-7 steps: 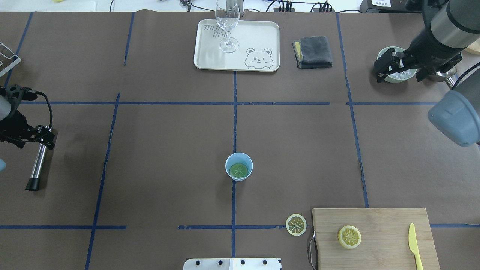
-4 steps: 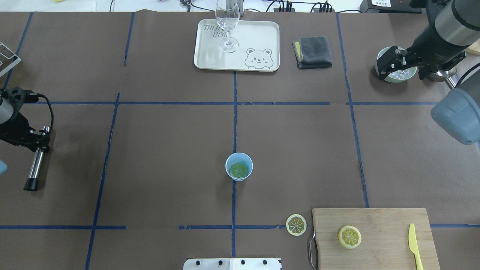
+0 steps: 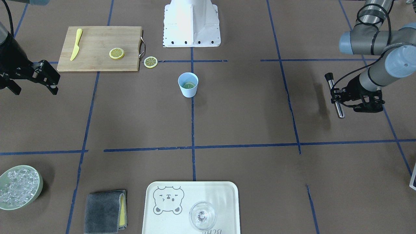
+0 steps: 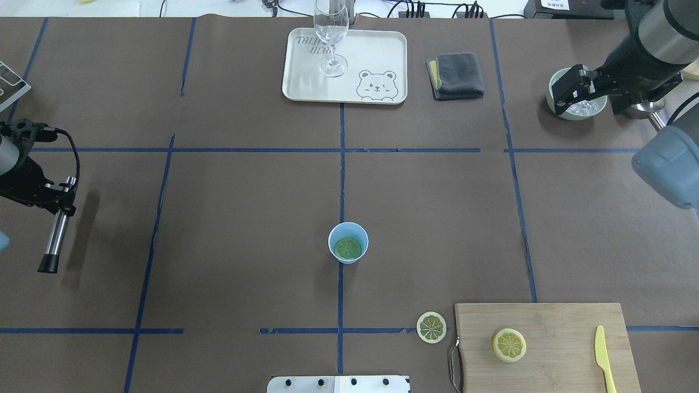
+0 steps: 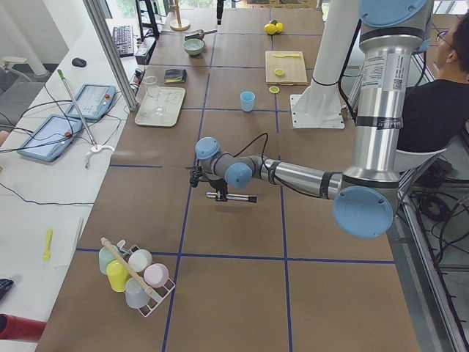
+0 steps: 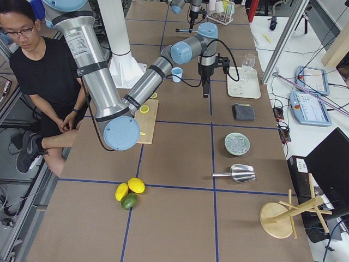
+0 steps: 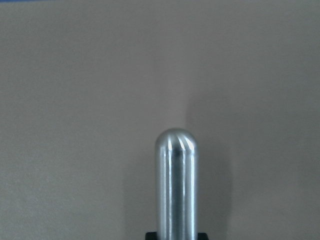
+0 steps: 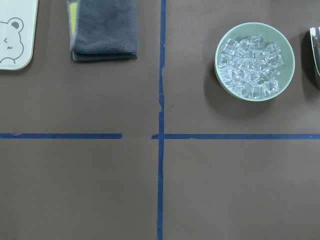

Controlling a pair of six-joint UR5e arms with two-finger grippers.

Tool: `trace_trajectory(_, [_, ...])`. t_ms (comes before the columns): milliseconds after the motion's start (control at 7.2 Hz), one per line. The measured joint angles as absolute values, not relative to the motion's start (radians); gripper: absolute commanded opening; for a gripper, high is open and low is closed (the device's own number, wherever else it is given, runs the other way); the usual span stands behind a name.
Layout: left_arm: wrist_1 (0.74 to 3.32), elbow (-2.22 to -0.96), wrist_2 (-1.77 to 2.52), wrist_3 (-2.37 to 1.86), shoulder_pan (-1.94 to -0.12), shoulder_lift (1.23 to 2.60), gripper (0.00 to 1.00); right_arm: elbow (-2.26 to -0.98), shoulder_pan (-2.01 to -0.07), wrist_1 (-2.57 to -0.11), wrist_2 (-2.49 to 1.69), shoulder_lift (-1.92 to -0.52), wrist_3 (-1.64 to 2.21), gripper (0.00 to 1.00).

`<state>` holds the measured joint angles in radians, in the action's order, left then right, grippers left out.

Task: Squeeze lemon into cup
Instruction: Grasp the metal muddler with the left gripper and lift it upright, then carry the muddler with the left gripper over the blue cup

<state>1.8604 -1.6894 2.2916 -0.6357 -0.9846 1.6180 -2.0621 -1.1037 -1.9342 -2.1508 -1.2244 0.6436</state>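
Observation:
The light-blue cup [image 4: 348,233] [image 3: 188,91] stands upright at the table's middle with one lemon slice [image 4: 348,248] [image 3: 188,85] lying flat inside. A second slice [image 4: 431,327] [image 3: 150,62] lies on the table beside the wooden board [image 4: 557,327]. A third slice [image 4: 509,344] [image 3: 116,53] lies on the board. My left gripper [image 4: 54,197] [image 3: 339,99] is far left of the cup, shut on a steel rod [image 4: 54,240] [image 7: 176,185] with a black end. My right gripper [image 4: 565,90] [image 3: 52,81] is open and empty, high over bare table to the left of the pale green ice bowl [image 4: 552,106].
A cream tray [image 4: 371,60] with a clear stemmed glass [image 4: 331,33] sits at the far middle, with a folded grey cloth [image 4: 456,75] to its right. A yellow plastic knife [image 4: 603,357] lies on the board. A metal scoop [image 6: 240,173] lies near the ice bowl.
My left gripper has closed on the rod and lifted it slightly. My right gripper has hardly moved. The cup and slices are unmoved.

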Motion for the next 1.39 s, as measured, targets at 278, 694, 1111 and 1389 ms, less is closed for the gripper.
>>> trace_trajectory(278, [1.865, -1.832, 2.131, -0.638, -0.986, 1.656, 0.0, -2.024, -1.216, -1.934, -2.219, -1.308, 0.443, 1.0])
trace_trajectory(694, [1.988, -1.98, 1.875, -0.693, -0.964, 1.74, 0.0, -1.947, -1.385, -1.933, -2.279, -1.399, 0.167, 1.0])
trace_trajectory(1111, [2.04, -2.022, 1.785, -0.715, -0.917, 1.898, 0.0, -1.877, -1.497, -1.909, -2.3, -1.438, 0.036, 1.0])
trace_trajectory(1389, [2.14, -2.031, 1.708, -0.767, -0.88, 1.945, 0.0, -1.797, -1.54, -1.785, -2.314, -1.483, 0.009, 1.0])
